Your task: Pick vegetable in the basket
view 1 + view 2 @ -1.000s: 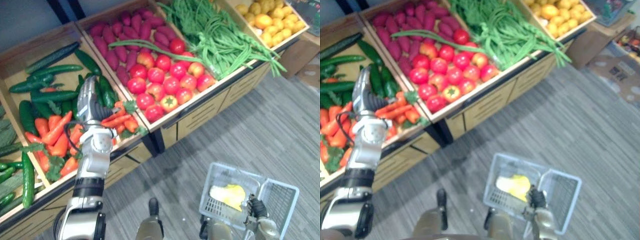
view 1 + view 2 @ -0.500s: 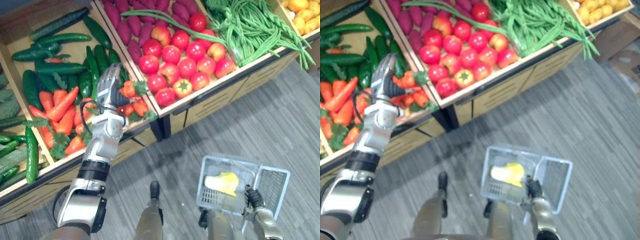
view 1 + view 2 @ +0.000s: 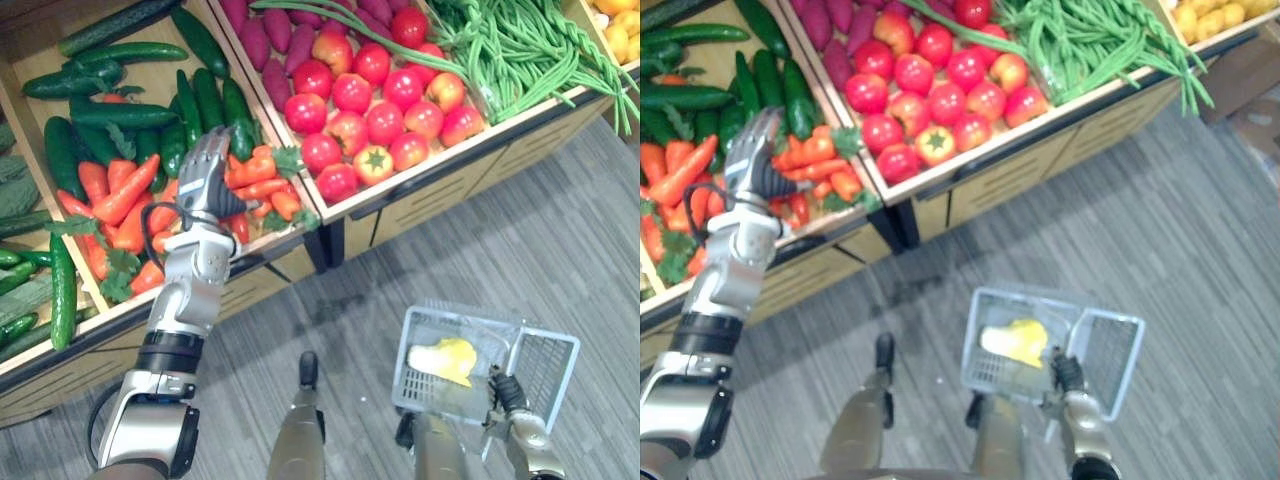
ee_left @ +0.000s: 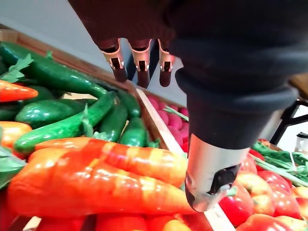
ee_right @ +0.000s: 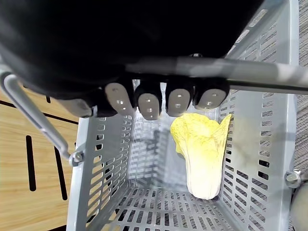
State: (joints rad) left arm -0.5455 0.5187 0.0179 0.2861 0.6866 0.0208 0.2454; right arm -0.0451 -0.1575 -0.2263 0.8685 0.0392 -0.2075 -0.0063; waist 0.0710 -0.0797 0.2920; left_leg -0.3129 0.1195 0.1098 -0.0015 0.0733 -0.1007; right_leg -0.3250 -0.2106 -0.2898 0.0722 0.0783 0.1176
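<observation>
Orange carrots point(image 3: 130, 205) glow beside dark green cucumbers point(image 3: 110, 110); to their right red tomatoes point(image 3: 375, 110), purple sweet potatoes point(image 3: 265, 30) far back, bright green beans point(image 3: 520, 50). Near right: pale grey slotted basket point(image 3: 545, 365), yellow cabbage point(image 3: 445, 360), grey striped floor point(image 3: 500, 230).

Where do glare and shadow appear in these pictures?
Left wrist view: light glints on the carrots and cucumbers. Right wrist view: the yellow cabbage lies evenly lit in the basket. Left eye view: shadow darkens the floor under the crates.

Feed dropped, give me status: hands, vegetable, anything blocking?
Status: left hand open over the carrots, holding nothing; right hand shut on the basket handle, yellow cabbage in the basket; nothing between left hand and carrots.
</observation>
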